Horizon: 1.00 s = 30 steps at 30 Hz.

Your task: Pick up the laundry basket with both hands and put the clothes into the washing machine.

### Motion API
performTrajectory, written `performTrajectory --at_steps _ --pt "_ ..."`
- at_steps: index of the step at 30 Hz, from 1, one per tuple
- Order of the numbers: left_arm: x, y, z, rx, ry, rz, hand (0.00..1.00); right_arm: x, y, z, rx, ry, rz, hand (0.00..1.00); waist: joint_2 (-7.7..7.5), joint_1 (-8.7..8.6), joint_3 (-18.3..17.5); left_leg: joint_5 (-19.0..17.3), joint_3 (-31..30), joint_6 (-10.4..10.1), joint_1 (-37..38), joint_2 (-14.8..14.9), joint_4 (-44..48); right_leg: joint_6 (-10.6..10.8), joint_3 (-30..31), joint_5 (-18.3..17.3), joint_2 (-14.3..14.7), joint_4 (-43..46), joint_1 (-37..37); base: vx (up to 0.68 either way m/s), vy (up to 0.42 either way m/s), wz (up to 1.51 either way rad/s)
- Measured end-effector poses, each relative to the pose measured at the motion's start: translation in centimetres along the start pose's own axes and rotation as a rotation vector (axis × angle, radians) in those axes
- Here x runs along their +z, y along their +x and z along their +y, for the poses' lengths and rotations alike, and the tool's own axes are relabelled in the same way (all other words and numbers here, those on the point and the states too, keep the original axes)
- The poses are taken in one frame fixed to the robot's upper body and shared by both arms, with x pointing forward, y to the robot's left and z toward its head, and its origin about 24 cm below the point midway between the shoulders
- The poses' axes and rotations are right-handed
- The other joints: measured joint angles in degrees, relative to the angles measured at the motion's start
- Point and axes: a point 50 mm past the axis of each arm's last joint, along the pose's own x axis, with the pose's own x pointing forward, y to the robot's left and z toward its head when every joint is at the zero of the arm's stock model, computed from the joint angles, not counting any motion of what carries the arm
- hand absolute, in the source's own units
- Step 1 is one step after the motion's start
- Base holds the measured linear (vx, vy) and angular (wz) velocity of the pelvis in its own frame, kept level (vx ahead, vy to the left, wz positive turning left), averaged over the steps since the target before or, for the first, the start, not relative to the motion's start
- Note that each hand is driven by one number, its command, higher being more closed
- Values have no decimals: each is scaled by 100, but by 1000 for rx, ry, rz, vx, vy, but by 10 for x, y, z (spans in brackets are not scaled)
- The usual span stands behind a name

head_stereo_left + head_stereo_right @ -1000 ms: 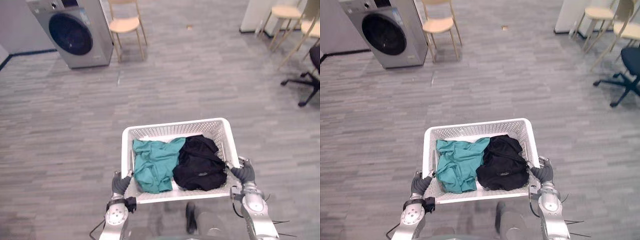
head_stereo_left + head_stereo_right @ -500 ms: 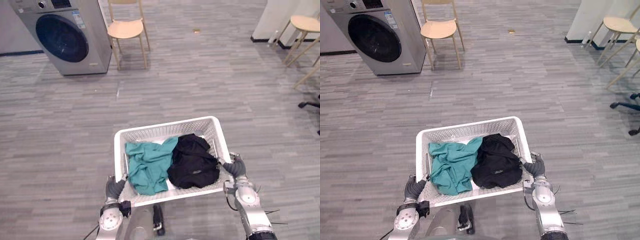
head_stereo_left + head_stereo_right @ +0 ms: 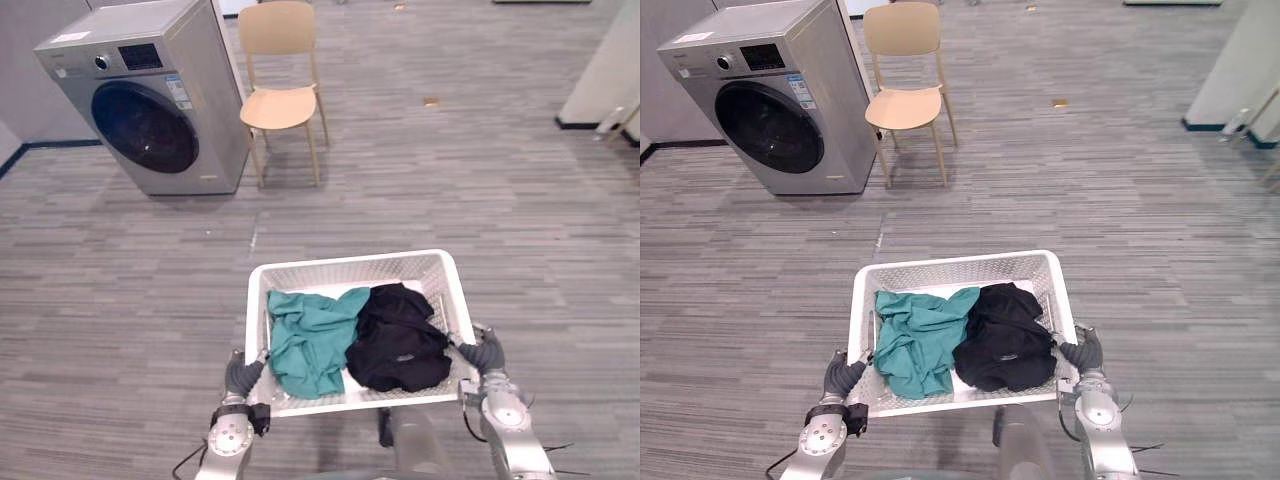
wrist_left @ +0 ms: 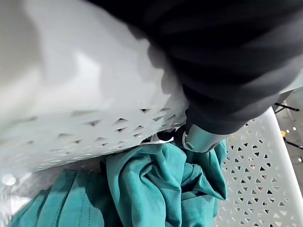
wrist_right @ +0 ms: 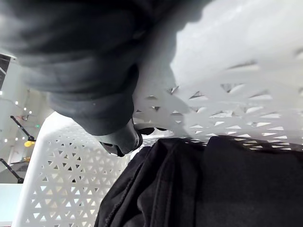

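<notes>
A grey plank floor (image 3: 500,200) runs across the whole room. In the upper left of the frame stands a silver-grey washing machine (image 3: 150,110), its round dark door facing out towards the middle of the room. Just to its right is a pale wooden chair (image 3: 282,100), and the foot of a white wall (image 3: 610,70) cuts into the upper right corner.

In the lower centre of the frame is the white plastic basket (image 3: 350,265), its walls pierced with small triangular holes. It sits between the robot's two hands and is well apart from the washing machine. Inside it lie two pieces of clothing, touching each other: a crumpled teal garment (image 3: 310,340) on the left side and a bunched black garment (image 3: 400,340) on the right.

The left hand (image 3: 242,375) is at the basket's near left corner, the right hand (image 3: 487,352) at its near right corner. In the left wrist view a finger (image 4: 201,139) hooks over the rim and down inside the wall, right above the teal cloth. In the right wrist view a finger (image 5: 120,139) curls over the rim in the same way, next to the black cloth. Both hands are thus closed on the basket's edge.
</notes>
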Motion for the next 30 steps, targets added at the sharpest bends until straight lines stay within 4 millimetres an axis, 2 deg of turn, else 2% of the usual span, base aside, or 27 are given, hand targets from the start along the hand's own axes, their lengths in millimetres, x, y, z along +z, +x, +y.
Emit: performTrajectory --at_steps 2,3,4,5,6,7,8,9,10,11,12,13,14,15,16,17,18,20,22,23,24,25,26,27,28,29,30 --pt "4 1 1 1 -4 -20 100 5 1 0 -4 4 -23 100 -206 155 67 -617 375 340 -730 96 385 50 89 -173 -33 -400 612 560 -48 0" --pt "5 1 2 2 -6 -32 100 8 3 0 -4 5 -34 100 -253 174 50 -998 656 365 -1149 31 -82 101 147 -207 -88 -707 915 529 -2 -9" --pt "6 1 2 2 -11 -35 100 10 4 0 -4 5 -40 100 -295 220 66 -1139 745 388 -1326 -33 -457 157 185 -243 -123 -789 1012 539 62 -23" --pt "7 1 2 2 -13 -42 100 12 8 0 -2 3 -48 100 -285 291 84 -1259 796 338 -1581 -240 -1589 275 296 -340 -220 -905 1227 538 128 -36" --pt "7 1 1 2 -16 -39 100 11 12 1 6 -6 -41 100 -274 312 85 -1171 722 212 -1705 -510 -2974 431 362 -451 -340 -1005 1399 554 160 -35" --pt "7 1 1 1 -18 -37 100 10 14 1 8 -10 -34 100 -254 309 80 -1012 654 1 -1700 -631 -3749 522 388 -523 -394 -1048 1490 536 208 -29" --pt "5 0 0 1 -22 -30 100 7 16 1 9 -17 -20 100 -164 317 60 -444 637 -125 -1620 -712 -5015 684 465 -659 -412 -1176 1713 438 195 -28" --pt "3 -1 0 2 -21 -19 100 4 16 1 10 -22 -10 100 -154 359 47 -30 717 39 -1549 -722 -5012 777 573 -734 -422 -1216 1832 739 312 -35" --pt "3 0 4 12 -9 -16 100 0 17 6 19 -11 13 100 -358 418 -4 -289 860 544 -1513 -955 -4741 909 690 -787 -708 -1302 2028 661 270 -13" --pt "6 2 3 10 -8 -21 100 1 18 5 19 -16 6 100 -410 400 -1 -773 864 823 -1752 -976 -4069 1004 691 -760 -809 -1388 2159 680 275 5" --pt "6 2 3 8 -9 -21 100 1 18 4 18 -18 5 100 -414 410 -2 -1012 863 924 -1830 -962 -3778 1047 708 -771 -842 -1352 2199 517 233 4" --pt "4 1 2 7 -6 -12 100 0 20 5 22 -22 12 100 -424 462 -1 -1481 919 970 -1796 -926 -3416 1294 804 -920 -924 -802 2083 697 354 -16" --pt "0 0 4 8 4 2 100 -2 24 8 29 -24 26 100 -448 456 0 -1823 977 907 -1582 -970 -3316 1651 934 -1102 -1072 571 1619 664 352 -19" --pt "-1 0 5 6 13 5 100 -5 24 9 31 -23 37 100 -485 446 5 -1928 987 855 -1426 -1045 -3348 1884 1010 -1056 -1180 1439 1273 627 311 3" --pt "-2 1 9 2 43 12 100 -12 21 12 33 -12 69 100 -589 416 16 -2102 951 820 -1036 -1276 -3520 1936 1052 -918 -1389 3104 619 433 162 20" --pt "-6 0 12 -1 64 26 100 -19 18 15 34 -7 100 100 -636 381 13 -2170 935 839 -629 -1432 -3767 1825 969 -977 -1481 3891 309 576 138 29" --pt "-9 0 14 -6 83 39 100 -24 14 16 36 -5 120 100 -647 308 15 -2170 914 840 -238 -1544 -4064 1615 815 -1085 -1512 4114 92 480 79 43" --pt "-8 2 15 -16 99 34 100 -27 11 16 37 0 128 100 -633 114 -7 -2156 673 853 394 -1740 -4713 1185 395 -1337 -1404 3758 -574 640 81 59" --pt "-3 6 9 -39 110 17 100 -28 10 12 22 3 133 100 -563 29 2 -2159 473 843 777 -1740 -5085 940 177 -1390 -1138 2791 -1176 572 31 62" --pt "0 8 7 -51 112 7 100 -27 12 9 12 3 128 100 -510 -52 34 -2162 339 719 1068 -1708 -5377 831 72 -1069 -968 1766 -1443 727 -22 60" --pt "1 9 7 -53 113 4 100 -25 12 8 12 2 120 100 -551 -68 60 -2141 355 470 1442 -1727 -5660 885 -24 -389 -855 466 -1590 639 -46 42" --pt "1 9 7 -52 117 3 100 -25 12 9 12 3 117 100 -613 -72 65 -2147 366 376 1631 -1785 -5772 909 -67 -102 -824 -7 -1619 794 -93 30" --pt "0 8 9 -58 125 6 100 -25 12 8 13 0 118 100 -737 -121 51 -2246 337 152 2003 -1887 -5896 812 -81 219 -840 -478 -1700 706 -119 38" --pt "-5 7 6 -68 124 23 100 -27 12 6 12 -14 125 100 -692 -200 -7 -2331 205 17 2348 -1885 -5913 362 105 1016 -800 -250 -1697 722 -124 36" --pt "-6 6 4 -71 119 30 100 -27 12 4 9 -20 125 100 -582 -196 -82 -2327 190 11 2396 -1782 -5839 307 142 1231 -755 -65 -1727 761 -150 11" --pt "-5 6 -2 -78 101 28 100 -25 13 1 4 -32 117 100 -294 -170 -173 -2313 181 -8 2263 -1503 -5348 163 156 1136 -582 326 -1801 750 -183 -6" --pt "-2 8 -3 -78 102 18 100 -22 15 -3 -7 -32 107 100 -145 -176 -178 -2152 151 -234 1870 -1227 -4323 38 -18 760 -516 679 -1790 717 -201 0"
